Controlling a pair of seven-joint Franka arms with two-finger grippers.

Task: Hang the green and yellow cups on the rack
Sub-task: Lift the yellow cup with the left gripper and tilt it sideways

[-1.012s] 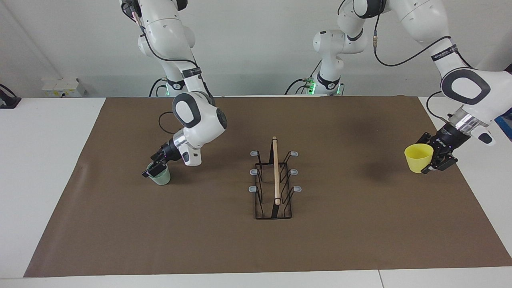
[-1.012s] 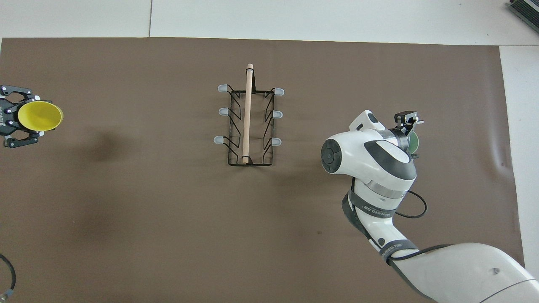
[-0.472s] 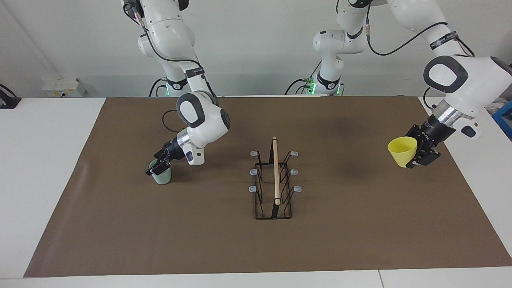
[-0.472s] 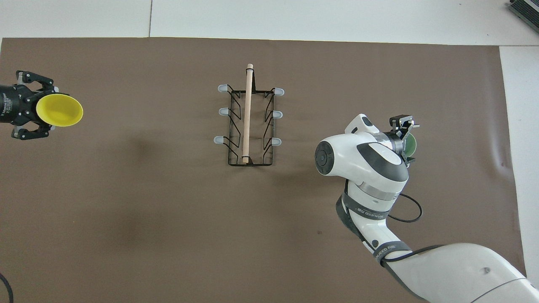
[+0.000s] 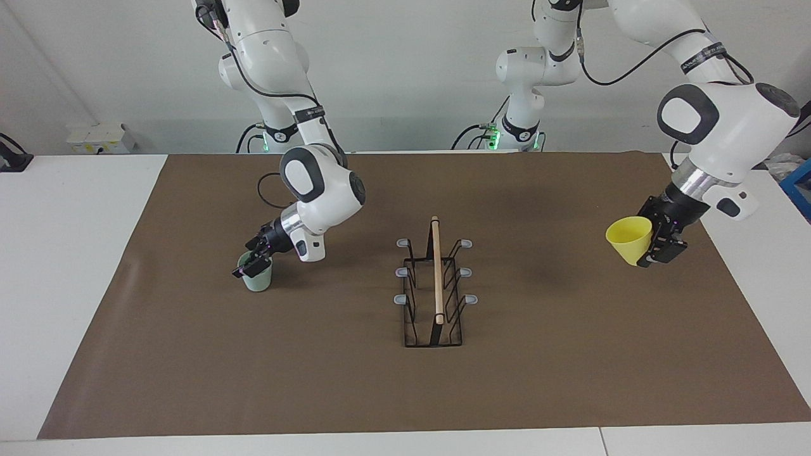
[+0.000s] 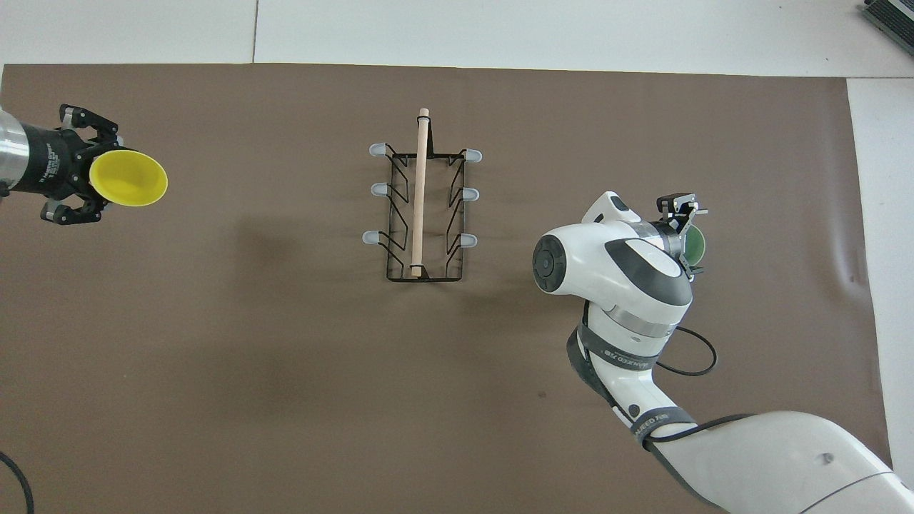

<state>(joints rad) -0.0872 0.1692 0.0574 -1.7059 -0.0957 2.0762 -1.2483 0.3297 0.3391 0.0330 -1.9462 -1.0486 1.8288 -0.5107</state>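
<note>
Toward the right arm's end of the rack, the right gripper [image 5: 248,266] is angled down at the green cup [image 5: 258,278]. Its fingers are on either side of the cup, outside the wall. Its jaws are wide but already hold the cup. The cup is held in the air over the brown mat [image 5: 570,354], mouth up, well apart from the rack and about level with its middle.

The rack [image 5: 437,278] stands in the middle of the mat with nothing hung on it. Its wooden rod runs straight toward and away from the robots. The grey-tipped prongs [image 5: 466,272] stick out sideways, three toward each arm's end.

At the left arm's end of the rack, the left gripper [image 5: 659,244] is clamped on the yellow cup [image 5: 628,239]. It holds the cup in the air over the mat, well apart from the rack. The cup is about upright, its open mouth pointing up.

To my eye that's what counts. The yellow cup's mouth still faces up, not toward the prongs on its side, so the left arm needs to tip it before a straight run in along the prong direction, crosswise to the rod. The green cup is already gripped and lifted too, and has to be tipped first, so neither arm looks the readier of the two.
</note>
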